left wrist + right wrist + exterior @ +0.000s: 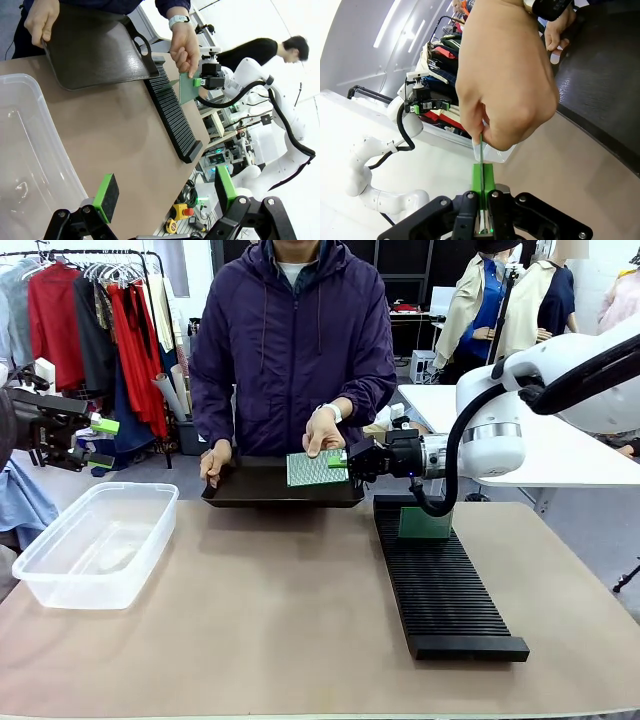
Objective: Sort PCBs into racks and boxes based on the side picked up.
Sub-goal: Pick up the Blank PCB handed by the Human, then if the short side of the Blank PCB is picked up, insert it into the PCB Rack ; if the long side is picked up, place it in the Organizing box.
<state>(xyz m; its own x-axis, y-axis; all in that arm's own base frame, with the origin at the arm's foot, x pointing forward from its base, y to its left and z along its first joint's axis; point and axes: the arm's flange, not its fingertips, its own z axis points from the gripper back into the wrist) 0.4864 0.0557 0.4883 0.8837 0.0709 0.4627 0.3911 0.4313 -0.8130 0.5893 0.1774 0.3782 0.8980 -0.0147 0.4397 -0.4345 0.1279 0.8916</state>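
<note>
Handover step. The right gripper [345, 460], jaws clamped on one edge of a PCB [316, 468] above the dark tray [250, 482], shares the board with the person's hand [325, 430]. We judge that the hand must release next, before transfer to the rack [440, 585] or box [155, 540]. The upper face seems pale. The left gripper [102, 444] hangs spread and empty.

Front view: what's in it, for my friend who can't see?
The right claw grips a PCB that a person's hand also holds, by a dark tray. A second PCB stands in the black rack; the clear box sits left, near the open left claw.
</note>
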